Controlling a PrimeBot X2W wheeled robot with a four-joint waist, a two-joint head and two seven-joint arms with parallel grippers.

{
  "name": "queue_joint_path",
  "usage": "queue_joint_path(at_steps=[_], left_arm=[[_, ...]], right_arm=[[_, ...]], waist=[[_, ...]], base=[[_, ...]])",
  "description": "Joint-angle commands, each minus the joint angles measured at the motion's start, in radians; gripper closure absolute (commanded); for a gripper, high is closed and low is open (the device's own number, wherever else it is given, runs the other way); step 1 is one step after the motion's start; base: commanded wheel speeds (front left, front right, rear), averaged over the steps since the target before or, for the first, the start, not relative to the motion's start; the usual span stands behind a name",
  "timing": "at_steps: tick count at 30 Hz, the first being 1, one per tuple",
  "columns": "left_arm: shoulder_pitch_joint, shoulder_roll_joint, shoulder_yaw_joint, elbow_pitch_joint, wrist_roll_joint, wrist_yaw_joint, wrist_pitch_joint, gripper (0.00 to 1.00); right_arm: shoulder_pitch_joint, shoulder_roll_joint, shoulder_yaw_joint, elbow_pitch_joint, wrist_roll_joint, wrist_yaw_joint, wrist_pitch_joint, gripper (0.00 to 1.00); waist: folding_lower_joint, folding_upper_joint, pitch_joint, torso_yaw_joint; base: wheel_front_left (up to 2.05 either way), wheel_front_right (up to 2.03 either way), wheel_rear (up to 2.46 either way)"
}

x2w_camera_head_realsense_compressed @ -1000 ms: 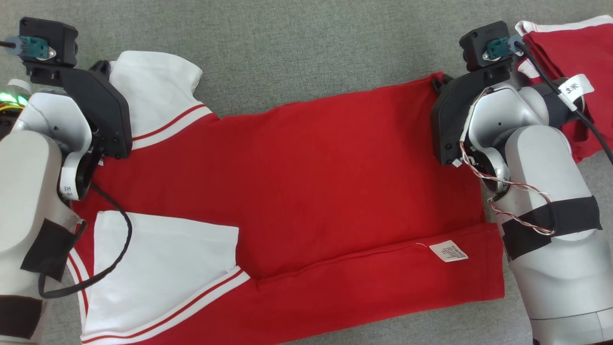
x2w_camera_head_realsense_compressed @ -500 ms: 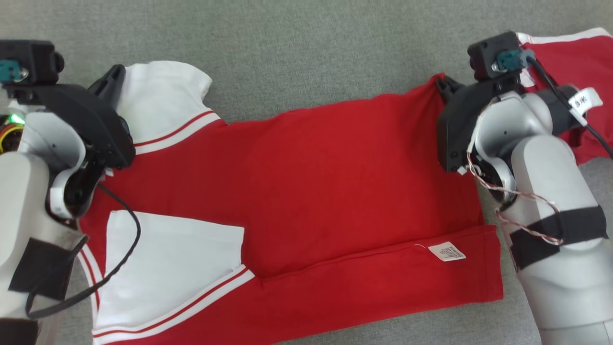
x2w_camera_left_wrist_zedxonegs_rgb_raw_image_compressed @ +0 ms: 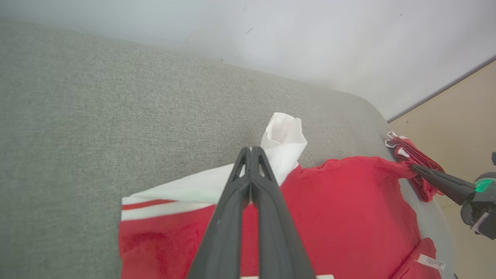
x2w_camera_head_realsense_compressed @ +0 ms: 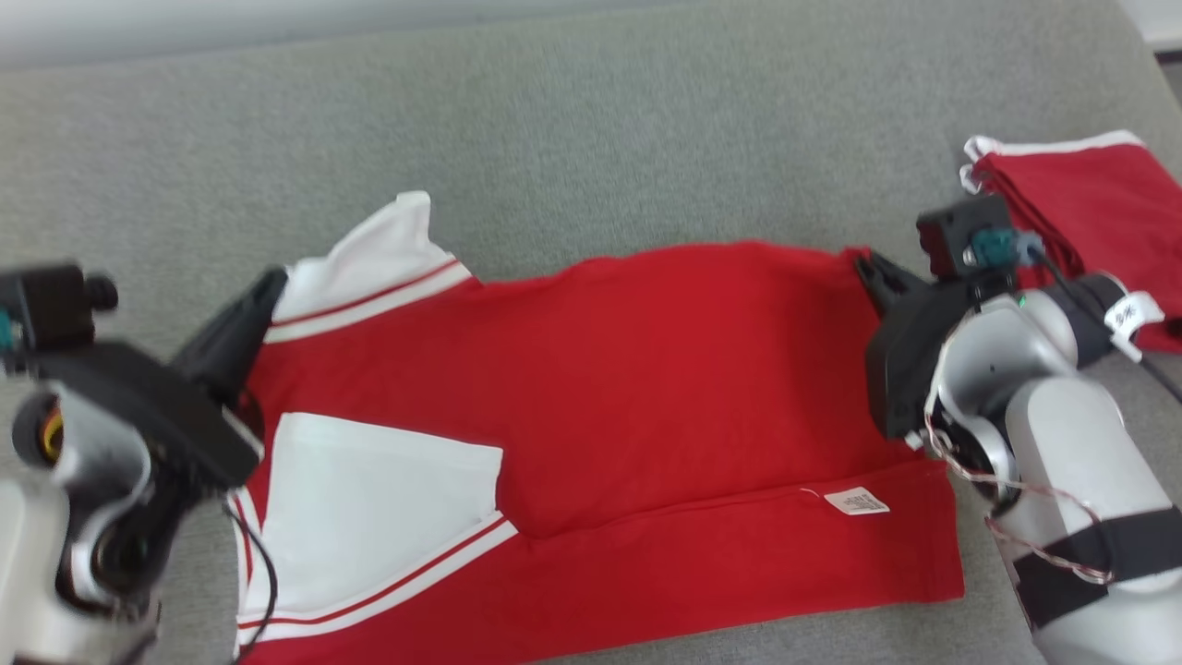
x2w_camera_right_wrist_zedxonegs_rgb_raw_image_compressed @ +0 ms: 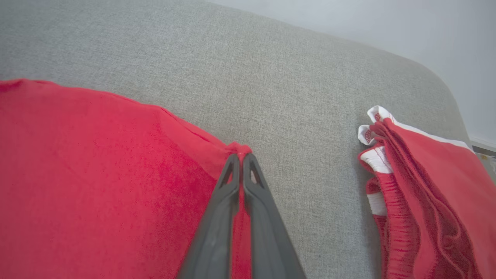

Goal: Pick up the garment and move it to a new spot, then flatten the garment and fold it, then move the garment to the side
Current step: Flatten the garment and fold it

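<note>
The garment [x2w_camera_head_realsense_compressed: 646,369] is a red T-shirt with white sleeves, spread across a grey cushion with its near strip folded over. My left gripper [x2w_camera_head_realsense_compressed: 275,279] is shut on the far white sleeve near the shoulder, and the sleeve's end stands up past the tips. In the left wrist view the left gripper [x2w_camera_left_wrist_zedxonegs_rgb_raw_image_compressed: 251,149] pinches that white cloth of the garment [x2w_camera_left_wrist_zedxonegs_rgb_raw_image_compressed: 348,201]. My right gripper [x2w_camera_head_realsense_compressed: 864,264] is shut on the far hem corner. The right wrist view shows the right gripper [x2w_camera_right_wrist_zedxonegs_rgb_raw_image_compressed: 241,157] with the garment's [x2w_camera_right_wrist_zedxonegs_rgb_raw_image_compressed: 97,155] red corner bunched between its tips.
A second red garment [x2w_camera_head_realsense_compressed: 1080,185] with white trim lies folded at the far right, close to my right arm; it shows as the red garment [x2w_camera_right_wrist_zedxonegs_rgb_raw_image_compressed: 426,186] right of the fingers. Bare grey cushion [x2w_camera_head_realsense_compressed: 591,139] stretches beyond the shirt to a pale wall.
The head view has tilted up, so the picture has shifted. My right gripper has closed on the hem corner. Both grippers have raised the shirt's far edge, and the far sleeve now stands up.
</note>
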Motion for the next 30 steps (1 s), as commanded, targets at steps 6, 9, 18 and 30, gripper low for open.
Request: queue_joint_path(at_steps=[6, 9, 18, 30], left_arm=[[0.234, 0.006, 0.028, -0.116, -0.063, 0.005, -0.018, 1.00], [0.327, -0.011, 0.034, -0.143, -0.082, 0.009, -0.044, 1.00], [0.524, -0.078, 0.011, -0.164, -0.104, 0.006, -0.116, 1.00], [0.530, -0.103, -0.047, -0.062, -0.083, -0.001, -0.154, 1.00]], right_arm=[[0.118, -0.046, -0.003, 0.008, -0.037, -0.002, -0.023, 1.00], [0.162, -0.051, -0.014, 0.021, -0.039, -0.002, -0.027, 1.00], [0.264, -0.085, -0.038, 0.027, -0.039, -0.002, -0.028, 1.00], [0.355, -0.097, -0.054, -0.046, -0.019, -0.002, 0.036, 1.00]], waist=[[0.0000, 0.0000, -0.124, 0.046], [0.0000, 0.0000, -0.155, 0.057], [0.0000, 0.0000, -0.208, 0.097], [0.0000, 0.0000, -0.214, 0.122]], base=[[0.00, 0.00, 0.00], [0.00, 0.00, 0.00], [0.00, 0.00, 0.00], [0.00, 0.00, 0.00]])
